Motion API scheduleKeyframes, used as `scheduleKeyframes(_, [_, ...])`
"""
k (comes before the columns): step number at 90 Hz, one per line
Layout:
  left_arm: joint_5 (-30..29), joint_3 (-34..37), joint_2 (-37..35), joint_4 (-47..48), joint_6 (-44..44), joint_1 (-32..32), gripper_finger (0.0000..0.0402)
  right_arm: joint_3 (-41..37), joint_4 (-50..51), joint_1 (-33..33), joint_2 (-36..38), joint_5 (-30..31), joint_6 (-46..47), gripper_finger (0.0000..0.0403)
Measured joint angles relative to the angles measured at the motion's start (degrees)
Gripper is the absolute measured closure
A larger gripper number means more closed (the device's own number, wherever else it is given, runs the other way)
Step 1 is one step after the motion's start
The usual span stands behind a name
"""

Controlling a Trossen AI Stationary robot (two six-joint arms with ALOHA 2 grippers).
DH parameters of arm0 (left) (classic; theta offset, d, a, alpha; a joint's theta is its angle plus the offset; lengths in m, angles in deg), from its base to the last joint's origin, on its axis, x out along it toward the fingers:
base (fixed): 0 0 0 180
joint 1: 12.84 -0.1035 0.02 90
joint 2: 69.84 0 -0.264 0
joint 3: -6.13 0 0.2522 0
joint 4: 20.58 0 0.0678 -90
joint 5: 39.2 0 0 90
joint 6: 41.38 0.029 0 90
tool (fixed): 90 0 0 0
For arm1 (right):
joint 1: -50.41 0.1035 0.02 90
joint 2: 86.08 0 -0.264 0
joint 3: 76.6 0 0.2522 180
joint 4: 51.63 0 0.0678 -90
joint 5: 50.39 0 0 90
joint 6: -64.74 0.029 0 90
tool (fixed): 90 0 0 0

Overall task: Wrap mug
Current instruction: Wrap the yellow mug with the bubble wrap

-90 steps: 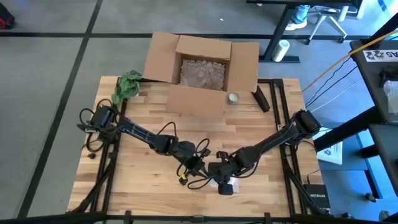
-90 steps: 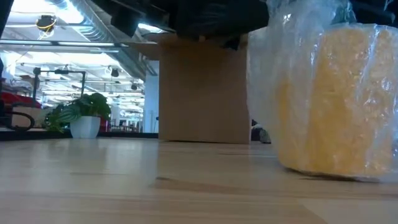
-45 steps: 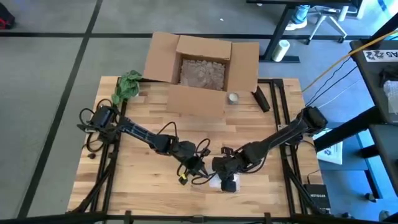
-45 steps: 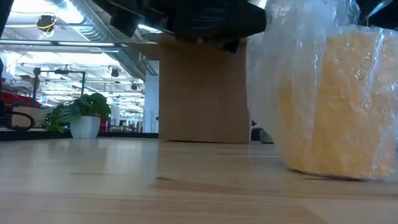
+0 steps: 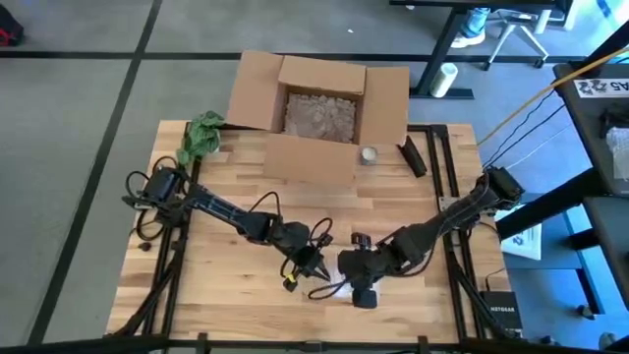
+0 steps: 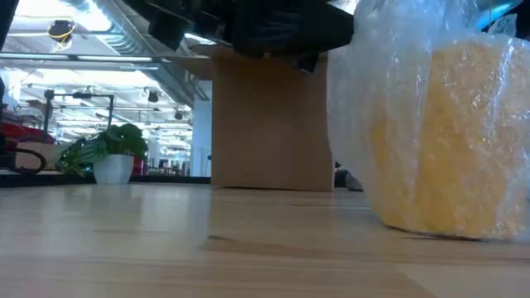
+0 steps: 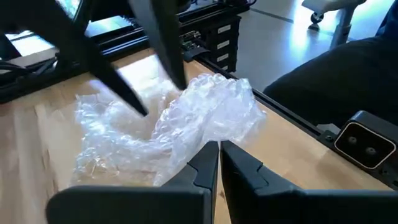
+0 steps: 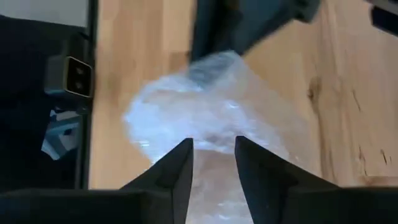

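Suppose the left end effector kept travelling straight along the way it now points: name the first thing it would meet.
Most likely the bubble wrap, bunched directly ahead of the left end effector, whose fingers are nearly together. The right arm's fingers reach into it just beyond; depth is hard to judge.

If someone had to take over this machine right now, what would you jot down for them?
Left end effector: shut, at the edge of the bubble wrap; whether it pinches the film is unclear.
Right end effector: open, hovering over the same bundle.
Yellow mug: standing at the table's near edge, already under bubble wrap.
Cardboard box: open, at the far edge.
Done: mug mostly covered.
Left: tuck the loose wrap tight around it.
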Motion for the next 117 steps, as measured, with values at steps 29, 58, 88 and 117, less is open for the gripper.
scheduleKeyframes(29, [0.0, 0.0, 0.0, -0.3, -0.1, 0.0, 0.0402, 0.2, -4.1, 0.5, 0.0, -0.4, -0.7, 0.033])
scheduleKeyframes(58, [0.0, 0.0, 0.0, -0.3, -0.1, -0.1, 0.0402, 0.2, -3.1, 0.5, -1.7, -2.2, -1.3, 0.0398])
scheduleKeyframes(88, [0.0, 0.0, 0.0, -0.5, -0.3, -0.3, 0.0402, 0.2, -6.2, 0.3, -3.6, -3.0, -3.5, 0.0402])
scheduleKeyframes(117, [-0.1, 0.0, 0.0, -0.4, -0.3, -0.3, 0.0402, 0.3, -3.9, -1.1, -7.3, -4.2, -3.6, 0.0403])
